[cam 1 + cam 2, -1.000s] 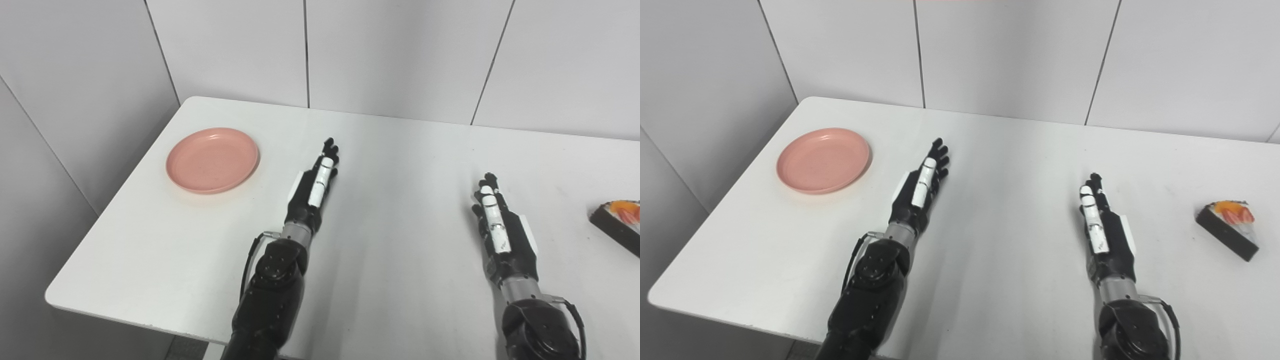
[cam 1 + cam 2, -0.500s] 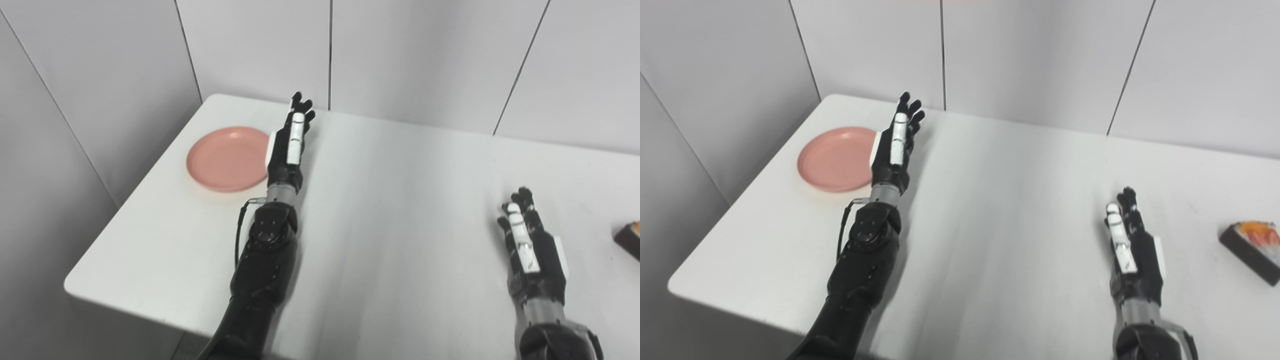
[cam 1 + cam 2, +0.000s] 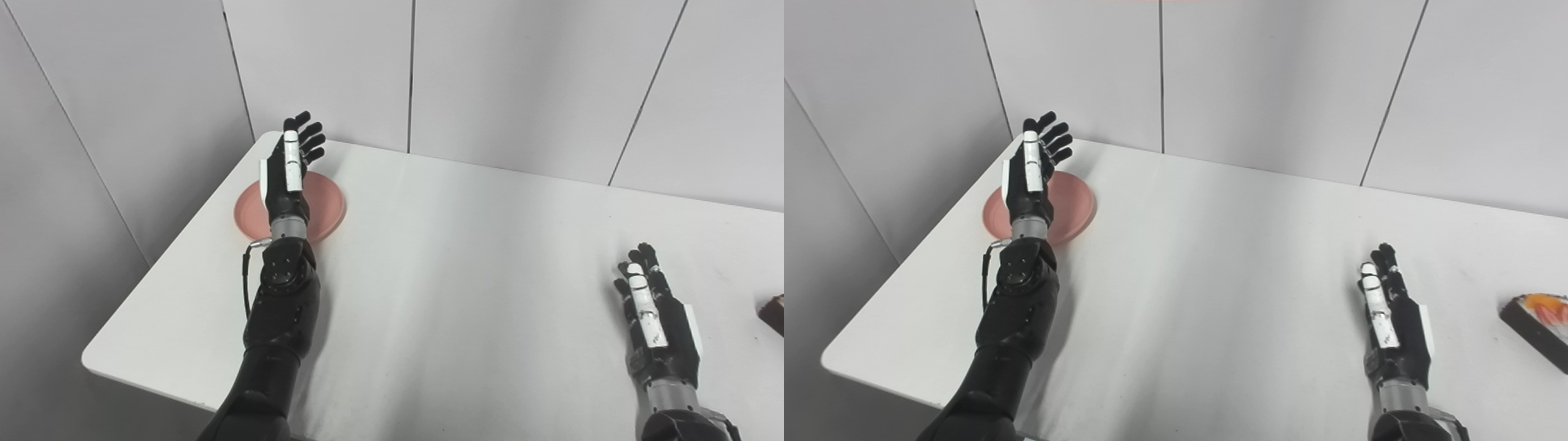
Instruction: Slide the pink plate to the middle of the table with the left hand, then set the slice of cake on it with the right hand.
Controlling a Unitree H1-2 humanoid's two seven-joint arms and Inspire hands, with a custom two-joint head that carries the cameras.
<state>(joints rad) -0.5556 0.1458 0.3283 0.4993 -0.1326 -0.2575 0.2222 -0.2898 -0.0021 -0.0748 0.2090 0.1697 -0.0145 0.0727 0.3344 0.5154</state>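
Observation:
The pink plate [image 3: 327, 205] lies flat near the table's far left corner. My left hand [image 3: 289, 171] hovers above it, open with fingers spread, and hides the plate's middle. The slice of cake [image 3: 1537, 321], dark with an orange and red top, rests at the right edge of the right eye view; only its dark tip [image 3: 773, 312] shows in the left eye view. My right hand [image 3: 1390, 321] is open, low over the table at the front right, a short way left of the cake and apart from it.
The white table [image 3: 465, 257] has its left edge close beside the plate. Grey wall panels stand right behind the far edge and along the left side.
My left arm has swung left and forward, from the plate's right side to over the plate. The right hand has hardly moved. The camera has shifted a little.

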